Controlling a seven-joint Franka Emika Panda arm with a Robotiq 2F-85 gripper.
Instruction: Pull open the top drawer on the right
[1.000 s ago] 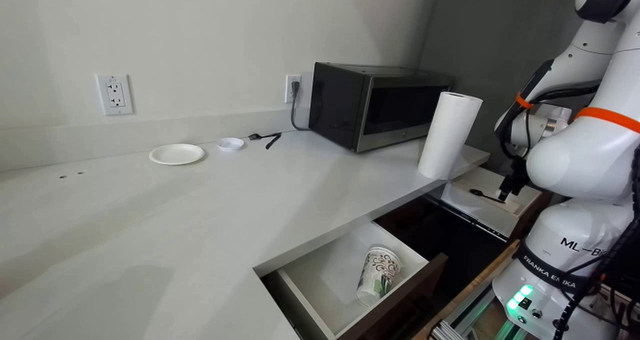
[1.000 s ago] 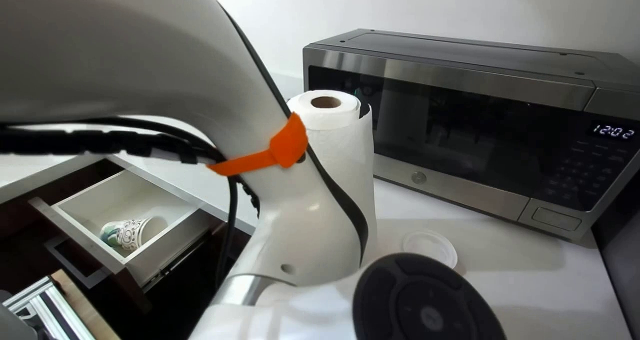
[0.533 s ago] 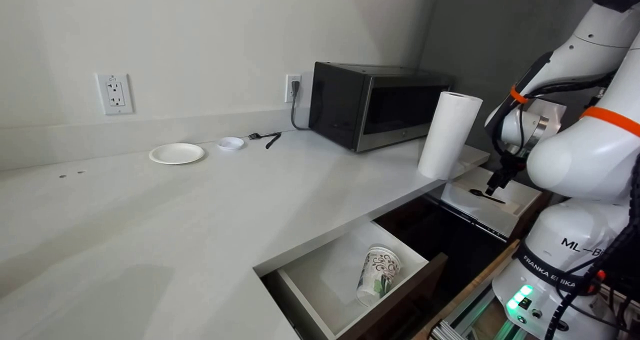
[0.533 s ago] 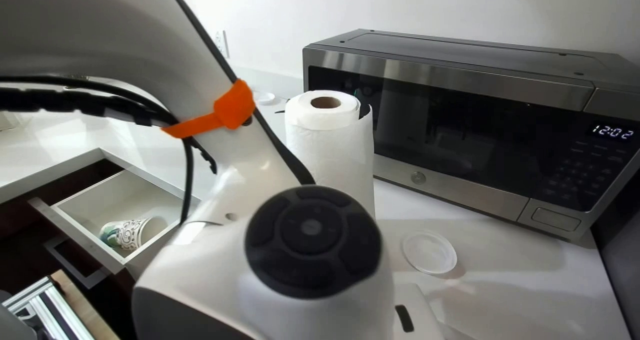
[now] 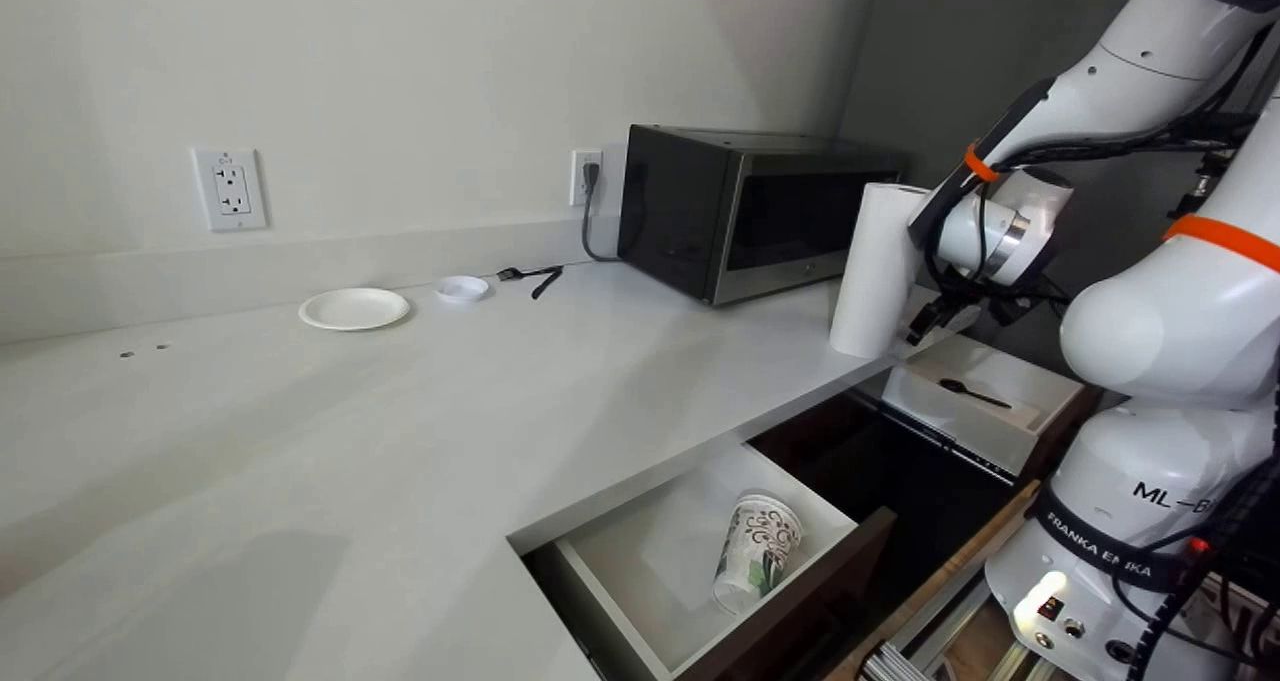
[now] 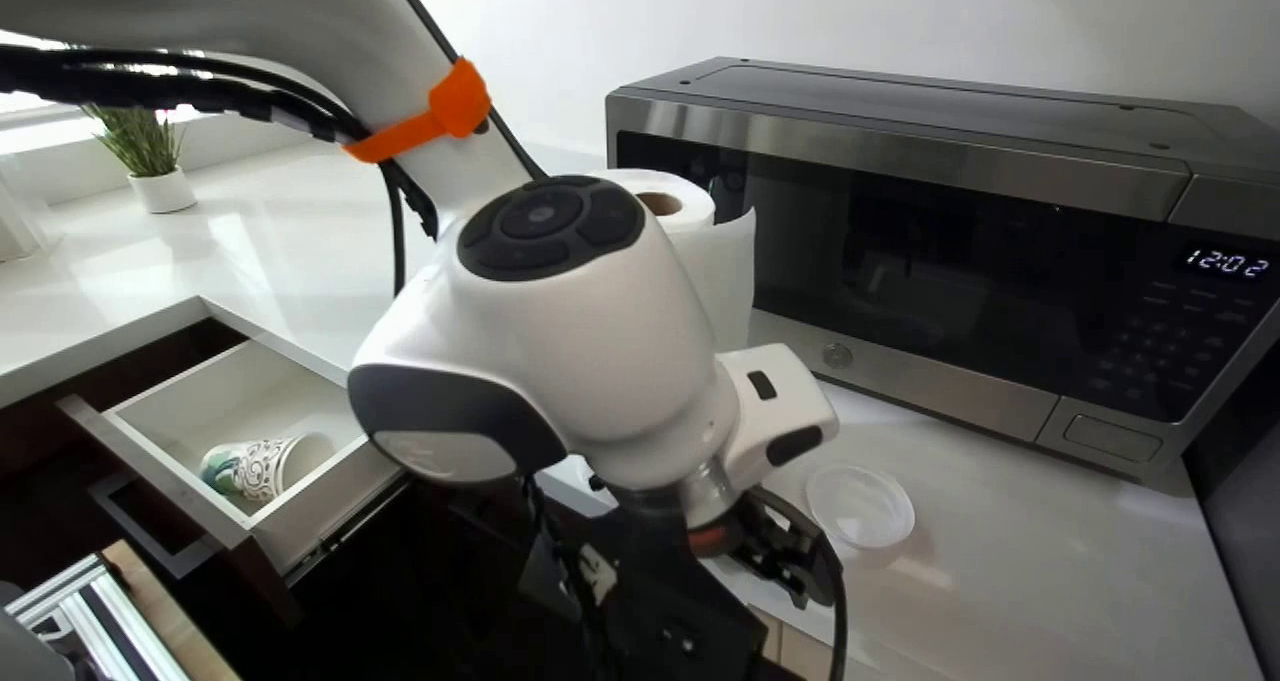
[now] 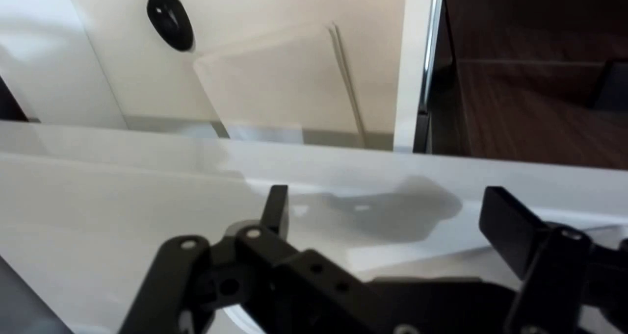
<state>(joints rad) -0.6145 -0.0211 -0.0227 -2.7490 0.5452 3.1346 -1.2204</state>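
Base lettering on the robot arm reads "FRANKA EMIKA" and, partly hidden, "ML-B"; the microwave clock shows 12:02. The arm bends downward, its end effector over the worktop, fingers spread wide, gripping nothing. The right-hand drawer stands pulled out, holding one black spoon; a second open drawer, left of it, holds a patterned cup.

Drawers, pulled out: two. Arm: one. Gripper: one, with two fingers. Orange straps: two. Spoon: one. Fork: one. Knife: one. Plate: one. Small dishes: two. Cup: at least one; whether more are nested with it cannot be told. Pale sheets: stacked, number unclear. Roll: one. Microwave: one. Outlets: two. Plug: one. Plant: one. Pot: one.
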